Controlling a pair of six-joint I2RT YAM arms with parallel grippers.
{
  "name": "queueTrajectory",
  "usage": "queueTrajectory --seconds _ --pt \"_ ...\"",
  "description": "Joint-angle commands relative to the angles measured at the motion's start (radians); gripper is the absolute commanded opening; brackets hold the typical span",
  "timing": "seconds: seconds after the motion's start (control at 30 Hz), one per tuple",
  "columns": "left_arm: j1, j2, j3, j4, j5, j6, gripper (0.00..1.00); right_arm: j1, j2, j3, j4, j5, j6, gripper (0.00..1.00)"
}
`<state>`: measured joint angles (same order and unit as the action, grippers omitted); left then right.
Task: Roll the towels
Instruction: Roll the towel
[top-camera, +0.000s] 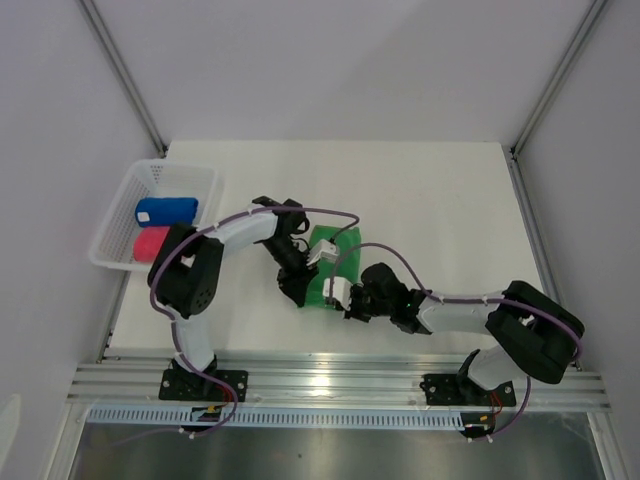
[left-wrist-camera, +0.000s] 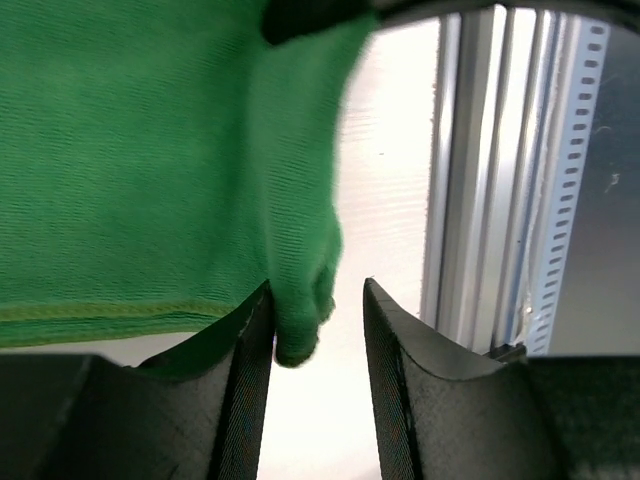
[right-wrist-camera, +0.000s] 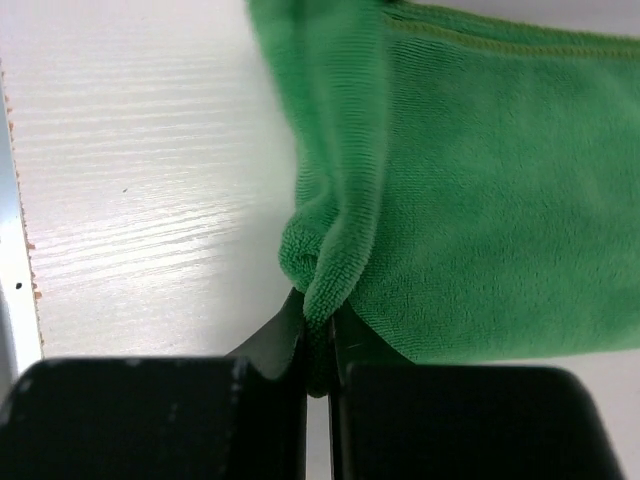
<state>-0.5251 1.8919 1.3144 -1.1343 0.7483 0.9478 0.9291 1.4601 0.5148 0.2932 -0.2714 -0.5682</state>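
Observation:
The green towel (top-camera: 331, 262) lies partly folded on the white table between both arms. My right gripper (right-wrist-camera: 318, 350) is shut on a bunched corner of that towel (right-wrist-camera: 480, 200) at its near edge; in the top view this gripper (top-camera: 340, 296) sits at the cloth's near right side. My left gripper (left-wrist-camera: 318, 340) stands open, and a fold of the green towel (left-wrist-camera: 150, 150) hangs against its left finger without being pinched. From above, the left gripper (top-camera: 303, 288) is over the cloth's near left corner. The blue towel (top-camera: 166, 210) and the pink-red towel (top-camera: 150, 242) lie rolled in the basket.
The white mesh basket (top-camera: 140, 180) stands at the table's left edge. An aluminium rail (top-camera: 330, 380) runs along the near edge, close beside the left gripper in the left wrist view (left-wrist-camera: 500, 180). Grey walls enclose the table.

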Motion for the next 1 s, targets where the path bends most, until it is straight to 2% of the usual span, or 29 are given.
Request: queueTrajectory --seconds 0.0,0.23,0.5,0.73,0.97 --pt "0.008 -0.089 -0.038 0.025 0.089 -0.006 0.42 -0.053 -0.037 0.030 0.027 -0.092 0.151 0.00" --pt "0.005 -0.122 -0.040 0.060 0.103 -0.029 0.42 -0.144 -0.040 0.047 0.029 -0.190 0.261 0.00" --pt "-0.042 -0.215 -0.148 0.284 -0.035 -0.121 0.42 -0.231 -0.032 0.065 0.047 -0.278 0.364 0.00" --pt "-0.082 -0.263 -0.169 0.318 -0.096 -0.129 0.45 -0.246 0.014 0.112 -0.008 -0.290 0.367 0.00" --pt "-0.134 -0.283 -0.204 0.403 -0.202 -0.222 0.45 -0.248 0.031 0.128 -0.015 -0.281 0.372 0.00"
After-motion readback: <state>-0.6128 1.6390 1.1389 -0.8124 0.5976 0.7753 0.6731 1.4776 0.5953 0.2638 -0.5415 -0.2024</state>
